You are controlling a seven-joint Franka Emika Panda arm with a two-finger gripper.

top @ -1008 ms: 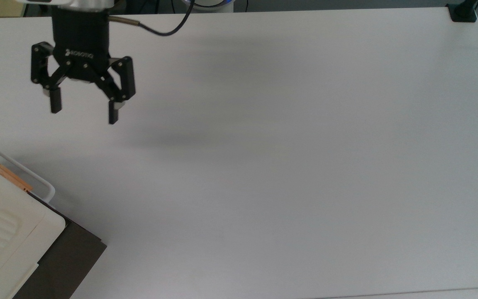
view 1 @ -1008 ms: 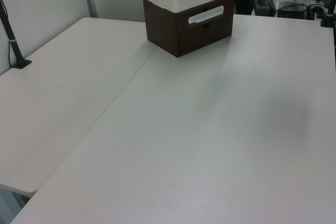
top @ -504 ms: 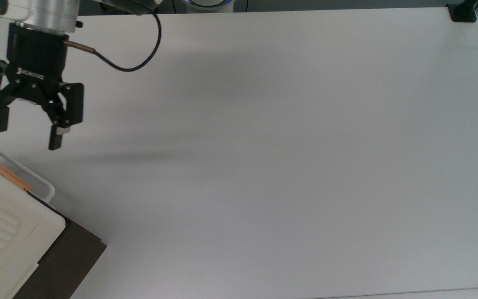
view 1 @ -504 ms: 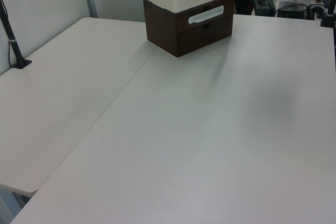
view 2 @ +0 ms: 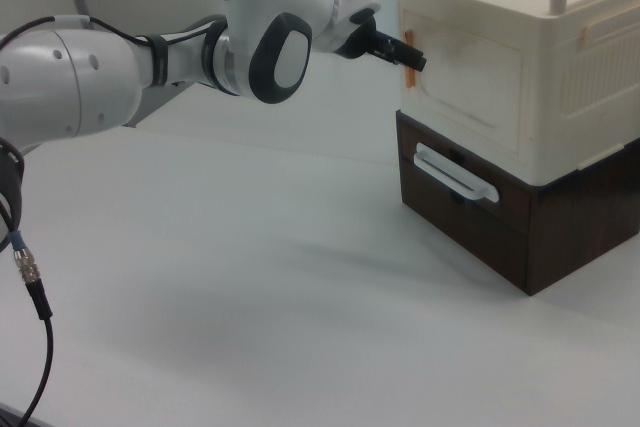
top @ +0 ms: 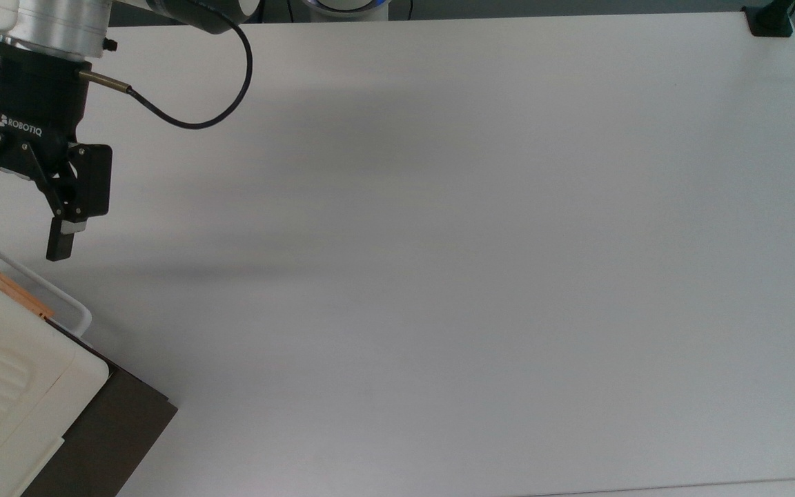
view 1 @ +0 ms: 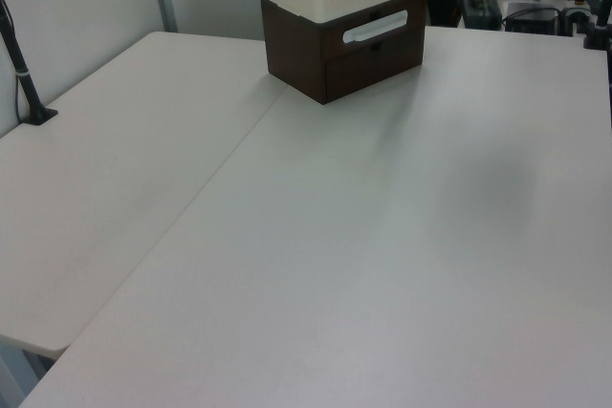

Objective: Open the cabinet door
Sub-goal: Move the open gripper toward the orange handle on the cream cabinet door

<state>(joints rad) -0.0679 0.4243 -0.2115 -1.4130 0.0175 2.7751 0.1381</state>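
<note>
So the big white table (top: 439,241) is sitting mostly bare, and the cabinet (view 2: 520,97) is parked near one edge of it: bottom-left corner in the top view, far end in the left view, right side in the right view. It's looking like a cream box stacked on a dark brown base (view 2: 500,237) with a white loop handle (view 2: 455,173) on the lower front. The cabinet door (view 2: 470,72) is the flat cream panel on the upper front, and it's looking fully shut, flush with the box. Its copper bar handle (top: 19,293) is running along the door's edge, at the right view's left side of the panel. The arm (view 2: 150,67) is reaching in from the right view's left, and the gripper (top: 14,224) is hovering just short of that handle with its jaws spread wide, holding nothing. So I'd say this is the approach step, with the grab not made yet. Next move is probably easing the last bit forward so the two fingers are straddling the copper bar, closing on it, then pulling in an arc around the hinge side. I can't tell how well the jaws are lining up with the bar, so alignment is the thing I'd be watching.
</note>
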